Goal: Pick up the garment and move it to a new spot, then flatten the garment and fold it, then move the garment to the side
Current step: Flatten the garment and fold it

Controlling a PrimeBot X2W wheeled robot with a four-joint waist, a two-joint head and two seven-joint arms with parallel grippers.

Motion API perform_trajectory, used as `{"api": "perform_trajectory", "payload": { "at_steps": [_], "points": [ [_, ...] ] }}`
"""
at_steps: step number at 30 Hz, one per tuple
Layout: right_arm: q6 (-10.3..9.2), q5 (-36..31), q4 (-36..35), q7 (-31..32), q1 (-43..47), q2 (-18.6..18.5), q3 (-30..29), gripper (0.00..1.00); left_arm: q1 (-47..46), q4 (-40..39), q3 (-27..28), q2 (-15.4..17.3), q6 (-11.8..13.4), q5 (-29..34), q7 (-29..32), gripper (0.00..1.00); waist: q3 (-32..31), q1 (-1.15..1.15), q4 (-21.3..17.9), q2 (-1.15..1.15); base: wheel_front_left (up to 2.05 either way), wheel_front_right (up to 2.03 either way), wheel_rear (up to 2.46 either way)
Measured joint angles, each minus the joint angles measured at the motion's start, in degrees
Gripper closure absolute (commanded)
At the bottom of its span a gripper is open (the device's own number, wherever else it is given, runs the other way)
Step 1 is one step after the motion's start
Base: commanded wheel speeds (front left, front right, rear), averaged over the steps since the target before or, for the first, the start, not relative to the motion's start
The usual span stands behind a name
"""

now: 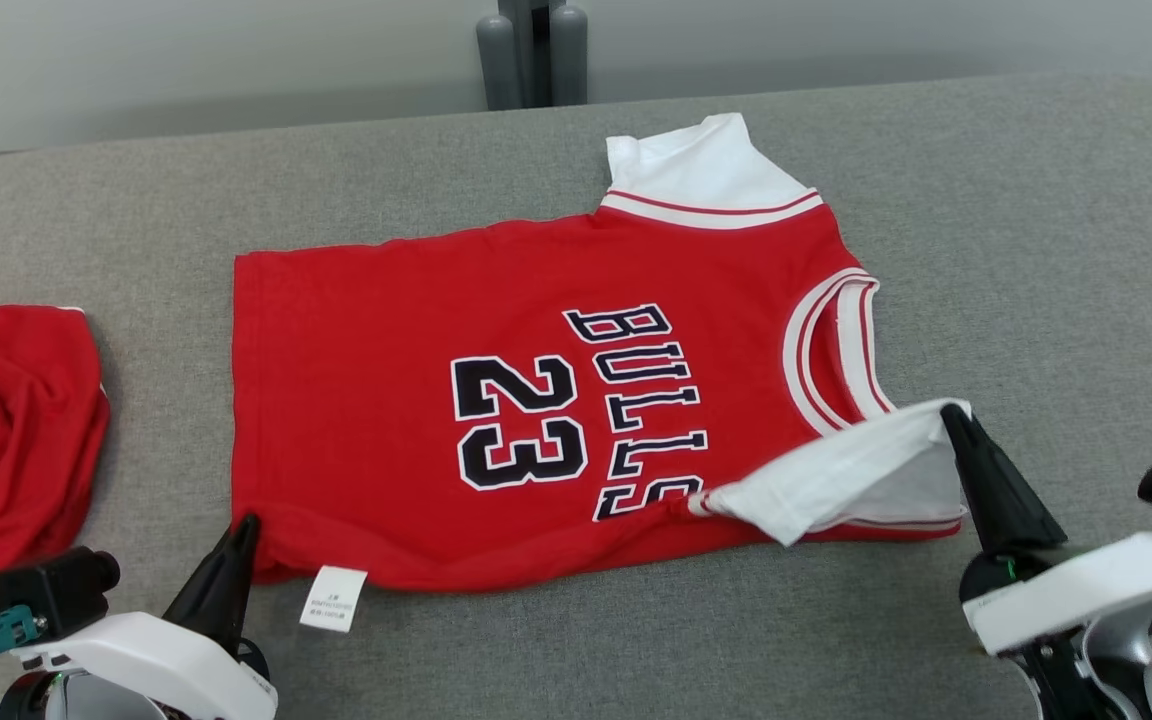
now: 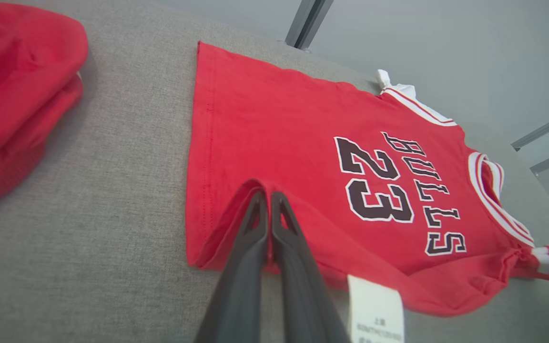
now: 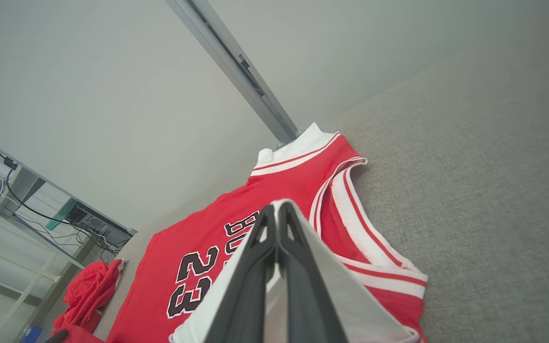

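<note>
Jersey (image 1: pixel 386 400) lies spread face up on the grey woven table (image 1: pixel 1036 250), hem to the left and collar to the right. At far left a second red cloth (image 1: pixel 6 440) sits crumpled in a soft heap, apart from it. The left hand (image 1: pixel 244 525) is at the jersey's near hem corner. Its two dark tapered fingers (image 2: pixel 250 247) are pressed together, with a small ridge of red knit pinched between the tips. A white care label (image 1: pixel 333 598) sticks out just beside them. Across the smooth red cloth run "23" and "BULLS" in black block print edged with white. A white far sleeve (image 1: pixel 696 165) with a red stripe lies flat at the table's far side. White-and-red banding rings the collar (image 1: pixel 836 350). At right, the right hand (image 1: pixel 951 412) is clamped tight on the white near sleeve (image 1: pixel 836 470), holding its end raised off the table, the cloth draping over the last letter.
</note>
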Motion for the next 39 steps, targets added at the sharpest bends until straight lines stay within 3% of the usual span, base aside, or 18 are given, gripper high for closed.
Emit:
{"api": "perform_trajectory", "payload": {
  "at_steps": [10,18,19,20,21,27,31,39],
  "points": [
    [0.00,-1.1,13.3,-1.1,-16.7,-3.8,3.7,1.00,-5.3,4.6,-0.5,-0.8,-0.2,-1.5,1.1,1.00,4.0,0.00,1.7,0.00,0.00,0.00,0.00],
    [-0.01,0.1,24.1,-4.2,-23.2,-5.4,7.9,1.00,-8.1,8.2,-1.2,-1.4,-0.3,-0.4,-0.3,1.00,6.0,0.00,2.9,0.00,0.00,0.00,0.00],
    [-0.01,0.5,24.8,-4.9,-23.6,-5.4,8.1,0.76,-8.2,8.5,-1.1,-1.7,-0.5,-0.5,-0.9,1.00,6.0,0.00,3.0,0.00,0.00,0.00,0.00],
    [-0.01,1.2,25.3,-5.1,-23.9,-5.4,8.6,0.39,-8.3,8.6,-1.1,-2.1,-0.7,-0.9,-1.3,0.96,6.0,0.00,3.0,0.00,0.00,0.00,0.00],
    [-0.01,1.6,25.7,-5.8,-24.1,-5.4,9.1,0.00,-8.6,8.7,-1.0,-2.5,-1.1,-1.2,-2.1,0.00,5.9,0.00,3.1,0.00,0.00,0.00,0.00],
    [-0.01,4.0,25.4,-10.6,-24.5,-5.9,9.9,0.00,-9.2,8.9,1.0,-5.3,-1.6,-2.3,-8.0,0.00,5.5,0.00,3.0,0.00,0.00,0.00,0.00],
    [-0.01,4.3,23.3,-15.7,-24.2,-6.8,9.6,0.00,-10.7,7.7,3.3,-6.8,-1.8,-1.5,-15.1,0.00,5.2,0.00,2.8,0.00,0.00,0.00,0.00],
    [0.00,-11.9,17.1,-21.7,-18.0,-8.8,4.6,0.00,-11.0,5.6,2.1,-4.4,0.7,11.7,-25.6,0.00,3.5,0.00,2.4,0.00,0.00,0.00,0.00]
  ]
}}
